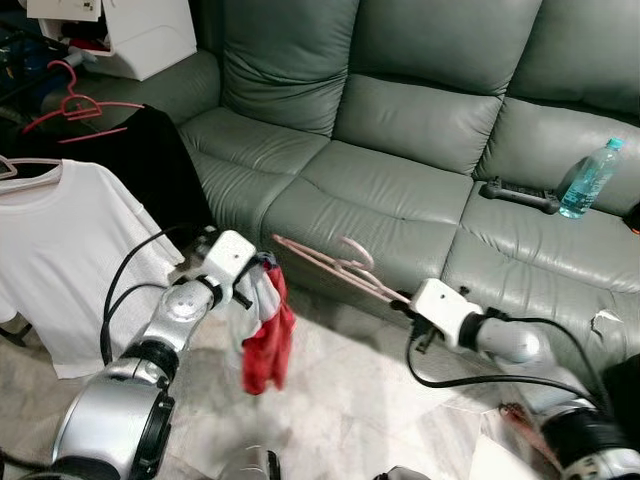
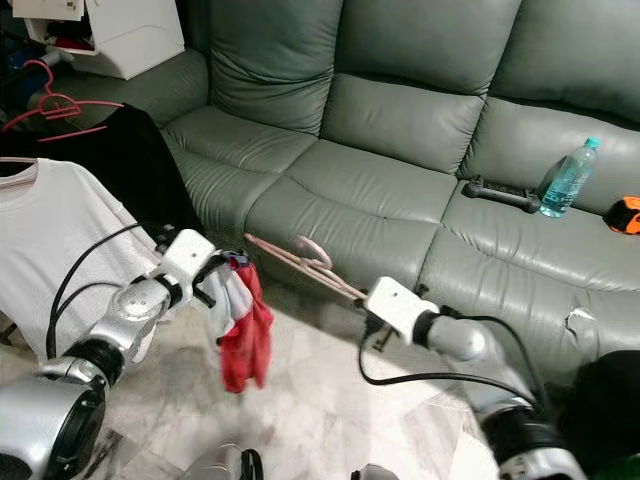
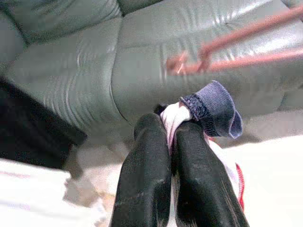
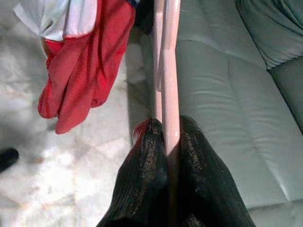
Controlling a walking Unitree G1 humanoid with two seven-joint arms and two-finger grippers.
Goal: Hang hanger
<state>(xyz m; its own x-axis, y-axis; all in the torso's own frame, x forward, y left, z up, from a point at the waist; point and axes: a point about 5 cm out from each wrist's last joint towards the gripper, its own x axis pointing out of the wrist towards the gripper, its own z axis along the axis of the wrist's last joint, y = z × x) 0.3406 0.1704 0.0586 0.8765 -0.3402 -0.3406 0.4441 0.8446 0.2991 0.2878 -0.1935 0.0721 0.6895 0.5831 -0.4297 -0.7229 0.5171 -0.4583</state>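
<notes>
Near the sofa, right gripper clamps the pink hanger, left gripper grips the red-white garment; hanging remains undone.

Pink hanger, level before sofa

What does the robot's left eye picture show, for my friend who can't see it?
The right tool holds a pink hanger by one end, and the left tool pinches a red and white garment that dangles above the floor. Behind them is a grey-green sofa with a water bottle on it.
</notes>
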